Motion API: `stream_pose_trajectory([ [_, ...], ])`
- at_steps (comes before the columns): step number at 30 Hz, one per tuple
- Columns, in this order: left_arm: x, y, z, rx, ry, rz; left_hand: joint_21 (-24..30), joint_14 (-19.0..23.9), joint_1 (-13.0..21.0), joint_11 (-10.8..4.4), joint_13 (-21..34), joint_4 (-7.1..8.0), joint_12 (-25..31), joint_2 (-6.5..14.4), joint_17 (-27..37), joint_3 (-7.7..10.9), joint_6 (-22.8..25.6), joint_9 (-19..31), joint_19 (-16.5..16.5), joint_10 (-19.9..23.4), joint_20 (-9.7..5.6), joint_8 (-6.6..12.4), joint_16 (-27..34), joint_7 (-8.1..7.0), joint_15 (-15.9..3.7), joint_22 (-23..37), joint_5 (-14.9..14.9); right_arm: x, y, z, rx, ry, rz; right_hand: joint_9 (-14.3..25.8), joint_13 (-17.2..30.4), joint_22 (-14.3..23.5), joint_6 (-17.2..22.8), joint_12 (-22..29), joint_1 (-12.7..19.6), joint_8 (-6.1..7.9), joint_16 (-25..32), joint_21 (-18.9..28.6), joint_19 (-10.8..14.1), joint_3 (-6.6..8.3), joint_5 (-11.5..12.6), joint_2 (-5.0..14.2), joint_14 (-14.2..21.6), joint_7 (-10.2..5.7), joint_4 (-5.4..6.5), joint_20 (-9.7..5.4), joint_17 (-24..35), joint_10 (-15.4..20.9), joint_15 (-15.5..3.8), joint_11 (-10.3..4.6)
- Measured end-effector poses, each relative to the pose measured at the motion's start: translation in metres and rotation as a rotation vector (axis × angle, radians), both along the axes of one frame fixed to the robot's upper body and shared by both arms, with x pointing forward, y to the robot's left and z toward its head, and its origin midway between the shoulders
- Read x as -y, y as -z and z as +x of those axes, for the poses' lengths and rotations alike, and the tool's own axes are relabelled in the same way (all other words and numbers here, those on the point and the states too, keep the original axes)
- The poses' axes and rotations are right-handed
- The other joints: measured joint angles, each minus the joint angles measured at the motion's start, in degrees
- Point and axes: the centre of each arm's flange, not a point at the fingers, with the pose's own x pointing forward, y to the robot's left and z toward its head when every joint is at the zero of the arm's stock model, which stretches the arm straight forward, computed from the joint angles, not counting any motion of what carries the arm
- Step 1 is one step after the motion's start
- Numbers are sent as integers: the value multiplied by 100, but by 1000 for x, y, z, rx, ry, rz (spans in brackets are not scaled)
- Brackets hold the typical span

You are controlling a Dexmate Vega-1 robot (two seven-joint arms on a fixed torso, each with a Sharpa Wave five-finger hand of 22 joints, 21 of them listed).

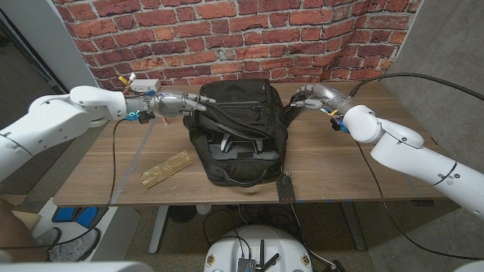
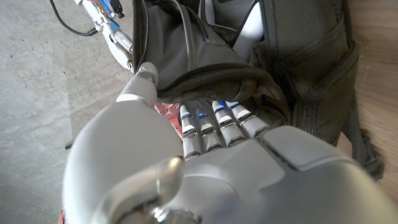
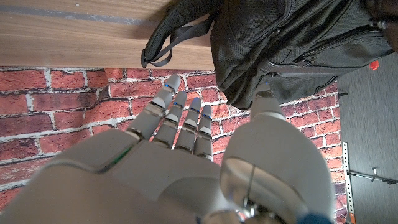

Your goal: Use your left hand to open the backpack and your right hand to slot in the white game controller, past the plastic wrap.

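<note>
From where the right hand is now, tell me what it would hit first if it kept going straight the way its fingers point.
Most likely the black backpack: the right hand points its fingers at the bag's upper side. Nothing shows between them, though the remaining gap is hard to judge.

Red brick wall behind a wooden table, grey floor to one side.

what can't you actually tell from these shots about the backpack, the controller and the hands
- White game controller: in the head view just white patches inside the backpack opening; its shape is hidden by the fabric.
- Plastic wrap: nothing I can make out for certain inside the bag.
- Left hand: in the left wrist view the fingertips vanish under the backpack's flap, so the grip is unclear.
- Right hand: whether it touches the bag is unclear.
</note>
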Motion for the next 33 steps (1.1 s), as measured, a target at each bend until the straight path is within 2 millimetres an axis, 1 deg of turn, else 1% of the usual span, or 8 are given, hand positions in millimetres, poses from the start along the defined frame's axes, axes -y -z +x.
stream_pose_trajectory([
  [6,0,0,0,-21,43,17,-2,-243,-83,80,0,16,0,22,0,-32,-286,0,-203,-264,-2,0,0,36,127,-8,0,-1,0,0,1,-1,3,0,0,0,0,0,0,-35,0,0,0,0,0,0,0,0,0,0,0,0,0,0],
  [8,0,0,0,-25,53,20,-2,-313,-83,127,0,0,0,22,0,-63,-306,0,-283,-311,1,0,0,40,136,-10,0,-1,0,1,2,2,5,0,0,0,0,0,0,-45,0,0,0,0,0,0,0,0,0,0,0,0,0,0],
  [16,2,0,-1,-38,107,33,-21,-568,-196,188,0,8,0,44,-1,-87,-529,-4,-491,-546,6,0,0,54,209,-25,0,-3,3,-3,2,5,9,0,-27,0,30,0,0,-45,0,0,0,0,0,0,0,-30,0,0,1,0,0,0],
  [19,3,-1,-1,-41,125,35,-20,-658,-242,259,1,16,0,89,-1,-126,-608,-26,-547,-626,4,0,0,76,259,-22,0,-2,3,-4,4,10,11,0,-27,0,30,0,0,-45,0,0,0,0,0,0,0,-30,0,0,1,0,0,0],
  [21,4,0,-1,-43,139,37,-18,-691,-273,294,1,32,0,59,-1,-142,-677,-26,-610,-662,-1,0,0,76,286,-20,0,-2,4,-6,6,12,12,0,-27,0,30,0,0,-45,0,0,0,0,0,0,0,-30,0,0,1,0,0,0],
  [23,4,0,-2,-43,148,37,-18,-743,-286,286,1,39,0,73,-1,-150,-723,-26,-663,-713,29,0,0,83,301,-20,-18,-1,4,-7,7,15,13,0,-27,0,30,0,0,-44,0,0,0,0,0,0,0,-30,0,0,1,0,0,0],
  [24,4,0,-2,-43,152,37,-18,-764,-321,297,1,39,0,72,-1,-150,-757,-26,-697,-725,9,0,0,83,318,-20,-23,-1,4,-8,7,15,13,0,-27,0,30,0,0,-45,0,0,0,0,0,0,0,-30,0,0,1,0,0,0],
  [33,4,3,-5,-35,175,26,-18,-802,-392,280,1,47,11,60,-1,-188,-789,-26,-721,-758,33,0,0,52,298,-20,-23,2,6,-10,7,16,33,0,-26,0,30,0,-23,-44,0,-22,0,0,0,23,0,-30,0,0,1,0,0,0],
])
